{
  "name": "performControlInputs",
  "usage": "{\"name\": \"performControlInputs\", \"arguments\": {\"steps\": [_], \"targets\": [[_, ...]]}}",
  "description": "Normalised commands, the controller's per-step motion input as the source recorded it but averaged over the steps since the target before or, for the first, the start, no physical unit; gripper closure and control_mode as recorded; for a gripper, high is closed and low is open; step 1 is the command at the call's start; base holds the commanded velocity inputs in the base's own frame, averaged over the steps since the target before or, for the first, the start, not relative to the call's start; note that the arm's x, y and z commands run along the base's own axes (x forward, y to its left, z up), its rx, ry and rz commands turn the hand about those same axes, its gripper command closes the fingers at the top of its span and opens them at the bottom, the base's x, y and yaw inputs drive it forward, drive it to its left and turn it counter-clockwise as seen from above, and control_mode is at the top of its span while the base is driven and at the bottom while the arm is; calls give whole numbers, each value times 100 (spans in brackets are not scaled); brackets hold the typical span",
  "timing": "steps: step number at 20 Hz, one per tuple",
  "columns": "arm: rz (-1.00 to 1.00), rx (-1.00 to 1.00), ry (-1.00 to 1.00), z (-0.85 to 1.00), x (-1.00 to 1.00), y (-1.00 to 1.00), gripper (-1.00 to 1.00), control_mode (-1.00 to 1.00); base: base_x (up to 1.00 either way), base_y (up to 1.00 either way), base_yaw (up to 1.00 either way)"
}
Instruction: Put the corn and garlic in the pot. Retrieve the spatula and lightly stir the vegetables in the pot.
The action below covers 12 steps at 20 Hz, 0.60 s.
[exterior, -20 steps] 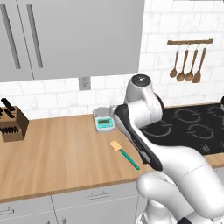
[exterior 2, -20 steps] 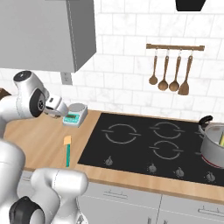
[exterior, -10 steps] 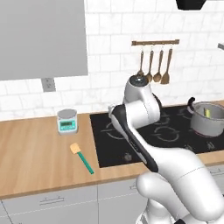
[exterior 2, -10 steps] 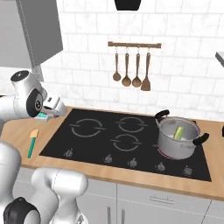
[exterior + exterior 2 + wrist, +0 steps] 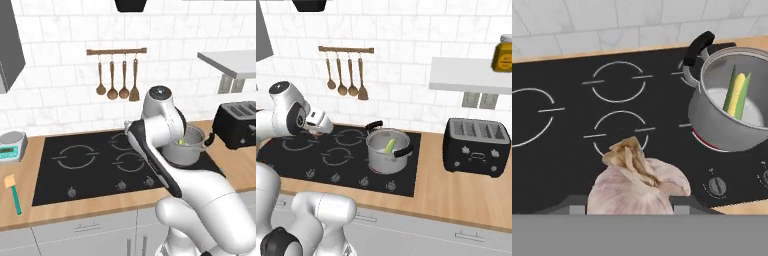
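While the hand (image 5: 637,207) hangs above the black cooktop (image 5: 572,125), it is clamped on the garlic (image 5: 637,182), which sits between the two dark fingertips (image 5: 684,202) at the 6 o'clock edge of the hand view, papery top pointing toward 12 o'clock. In the right base view the hand (image 5: 320,131) is at about 9 o'clock from the pot (image 5: 387,151), well apart from it, over the rear left burners.

In the hand view the pot (image 5: 732,107) stands at 2 o'clock from the garlic, on the front right burner, one black loop handle toward the wall. The corn (image 5: 736,95) leans inside it, tilted against the inner wall; in the right base view the corn (image 5: 390,145) shows as a pale yellow-green stick in the open pot. The spatula (image 5: 13,192) lies flat on the wooden surface (image 5: 20,220) at 9 o'clock from the cooktop in the left base view, yellow blade toward the wall, teal handle toward the front edge, near a small kitchen scale (image 5: 11,146).

Between garlic and pot the cooktop is bare glass. A row of knobs (image 5: 716,186) lines the front edge of the cooktop. A black toaster (image 5: 474,147) stands at 3 o'clock from the pot, apart from it, and wooden utensils (image 5: 346,80) hang on a wall rail above the rear burners.
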Motion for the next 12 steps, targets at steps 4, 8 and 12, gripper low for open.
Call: {"name": "performControlInputs", "arguments": {"steps": [4,8,12], "targets": [[0,7,0,0,57,-100,100,-100,0,0,0],[0,7,1,0,68,-100,100,-100,0,0,0],[0,1,0,-7,60,-91,100,-100,0,0,0]]}}
